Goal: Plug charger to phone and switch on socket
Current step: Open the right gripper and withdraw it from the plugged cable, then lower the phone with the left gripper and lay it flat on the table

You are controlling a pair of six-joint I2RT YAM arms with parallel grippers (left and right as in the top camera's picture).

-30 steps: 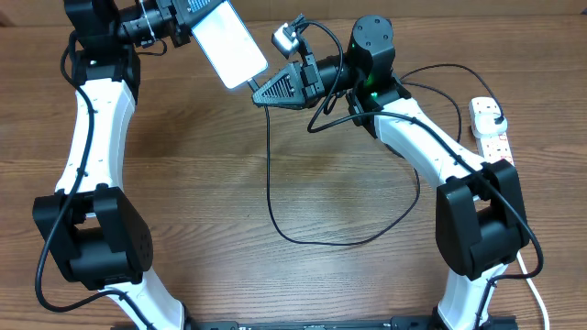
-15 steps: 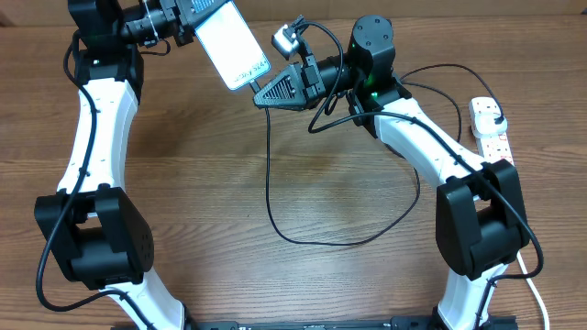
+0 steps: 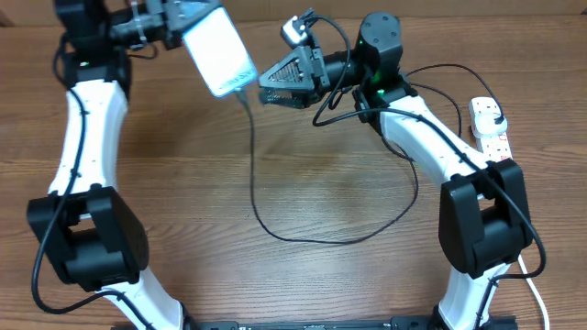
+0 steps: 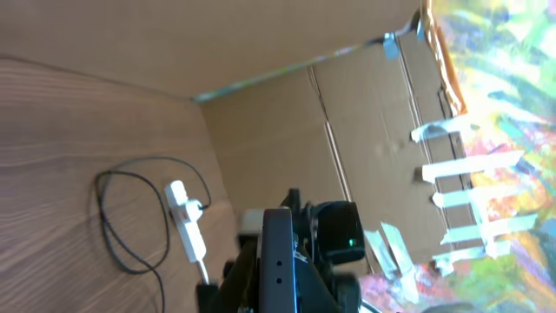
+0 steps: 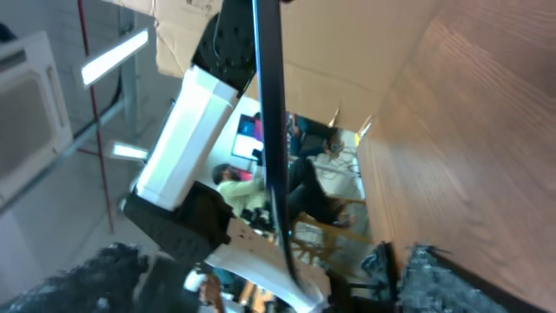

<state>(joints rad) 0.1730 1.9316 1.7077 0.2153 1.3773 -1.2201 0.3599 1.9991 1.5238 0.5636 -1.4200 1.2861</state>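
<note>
overhead: l pincer [image 3: 194, 20] clamped on phone [image 3: 218, 53], charger [image 3: 253, 183] tip at its lower edge; r pincer [image 3: 268, 87] fingers apart nearby.

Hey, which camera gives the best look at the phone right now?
Overhead: the phone shows its lit screen nearly face-on, held by the left gripper. The left wrist view catches only its dark edge, and the right wrist view only a thin edge-on sliver.

Wooden table [image 3: 330, 174], a cardboard wall [image 4: 287, 122] behind (tape [image 4: 439, 130] across its seams), strip light [image 5: 117, 54] overhead.
</note>
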